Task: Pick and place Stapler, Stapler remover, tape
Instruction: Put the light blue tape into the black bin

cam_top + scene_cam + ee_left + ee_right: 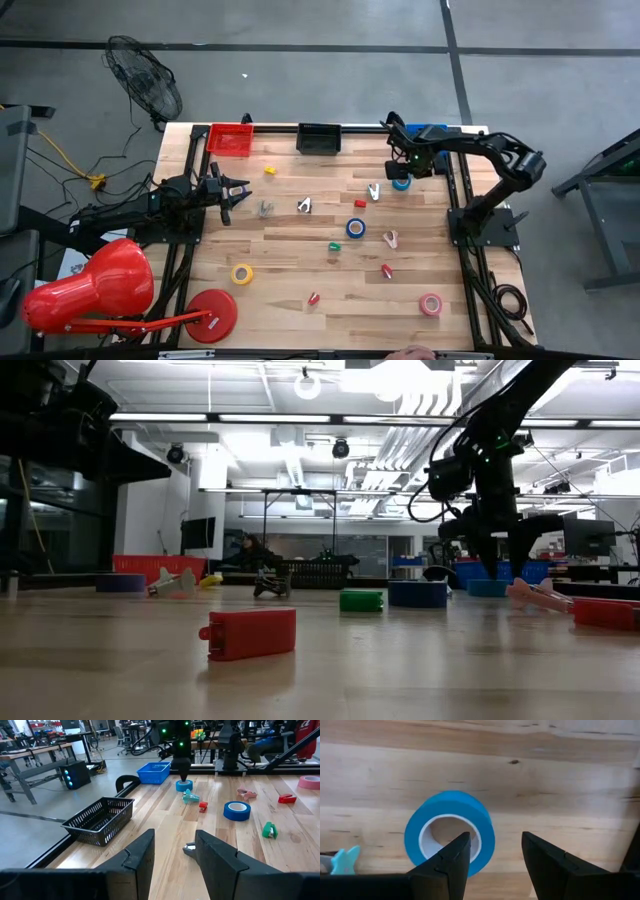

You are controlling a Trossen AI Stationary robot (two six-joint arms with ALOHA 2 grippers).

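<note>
Three bins stand along the bench's (300, 260) far edge. From left to right they are a red bin (231, 138), a black bin (318, 138) and a blue bin (432, 131) half hidden by the right arm. Nothing shows inside the red or black one; the blue one's inside cannot be made out.

Five tape rolls lie loose: a purple roll under the left claw, a yellow roll (241, 273) near left, a dark blue roll (355, 228) in the middle, a light blue roll (401, 183) far right and a pink roll (431, 304) near right. Small staplers and staple removers are scattered between them; four red or green staplers can be counted.

The left claw (240, 192) hangs open at the left side, holding nothing. The right claw (492, 855) hovers open over the light blue roll, one finger above its rim, not gripping it.
</note>
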